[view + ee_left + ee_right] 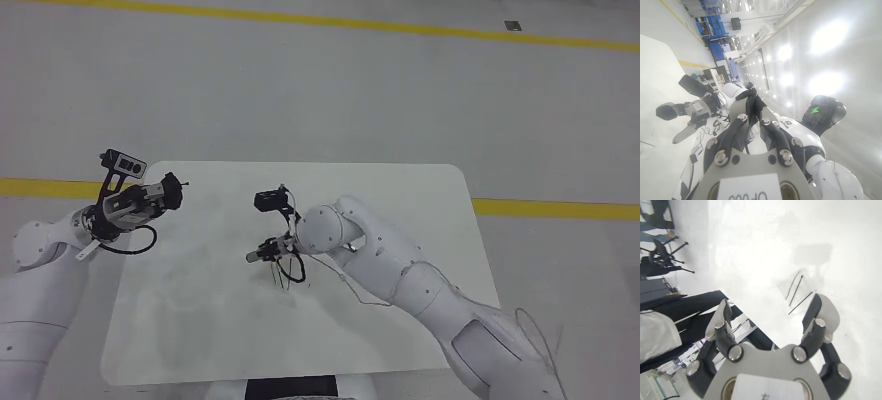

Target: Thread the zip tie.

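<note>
the right tool (770,311) hangs over the middle of the worktop (400,200), jaws spread wide and holding nothing. three thin black zip ties (796,291) lie loose and flat on the worktop just ahead of it. two lie close together. the nearest tie (800,303) lies straight and a little apart from them, one end just beside a fingertip. the left tool (172,192) is held up at the worktop's left edge, well apart from the ties, with its fingers (738,108) pressed together. a dark strip runs between them, but i cannot tell whether it is a tie or a cable.

the step in hand looks like the pick-up; threading has not begun.

to do it well, go for the nearest tie alone, since the other two lie close enough to be caught as a pair. turn the wrist so the pads close across the strap, not along it. the tie is flat, so the tips likely need to come right down to the worktop before closing, or they will shut above it. grip near one end and leave plenty of strap free, so that head and tail can both be reached for threading. a thin strap may skid or flip as the pads close, so close slowly.
</note>
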### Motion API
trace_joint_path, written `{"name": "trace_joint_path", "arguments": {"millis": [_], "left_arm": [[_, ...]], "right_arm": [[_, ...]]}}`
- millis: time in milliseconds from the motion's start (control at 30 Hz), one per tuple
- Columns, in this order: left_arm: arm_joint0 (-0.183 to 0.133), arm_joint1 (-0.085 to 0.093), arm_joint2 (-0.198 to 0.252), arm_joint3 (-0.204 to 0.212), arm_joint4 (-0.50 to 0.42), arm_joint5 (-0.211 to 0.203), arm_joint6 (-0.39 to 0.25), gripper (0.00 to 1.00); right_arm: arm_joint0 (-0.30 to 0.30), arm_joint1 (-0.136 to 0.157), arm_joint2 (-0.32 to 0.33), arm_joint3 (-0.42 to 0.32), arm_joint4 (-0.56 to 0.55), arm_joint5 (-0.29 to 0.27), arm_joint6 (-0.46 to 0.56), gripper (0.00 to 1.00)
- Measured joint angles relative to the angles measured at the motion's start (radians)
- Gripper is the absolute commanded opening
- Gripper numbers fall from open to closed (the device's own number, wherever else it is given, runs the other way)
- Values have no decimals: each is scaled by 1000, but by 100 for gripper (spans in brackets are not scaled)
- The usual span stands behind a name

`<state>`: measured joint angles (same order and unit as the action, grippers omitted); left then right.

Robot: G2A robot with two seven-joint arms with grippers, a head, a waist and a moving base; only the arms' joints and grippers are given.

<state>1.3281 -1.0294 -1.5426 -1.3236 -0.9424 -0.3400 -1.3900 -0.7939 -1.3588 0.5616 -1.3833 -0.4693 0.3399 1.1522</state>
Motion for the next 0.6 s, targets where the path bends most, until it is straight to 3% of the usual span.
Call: {"name": "trace_joint_path", "arguments": {"millis": [200, 600], "left_arm": [[0, 0, 0, 0, 0, 0, 0, 0], [0, 0, 0, 0, 0, 0, 0, 0]], "right_arm": [[-32, -76, 46, 52, -125, 0, 82, 100], [-49, -81, 38, 34, -160, -14, 76, 100]]}}
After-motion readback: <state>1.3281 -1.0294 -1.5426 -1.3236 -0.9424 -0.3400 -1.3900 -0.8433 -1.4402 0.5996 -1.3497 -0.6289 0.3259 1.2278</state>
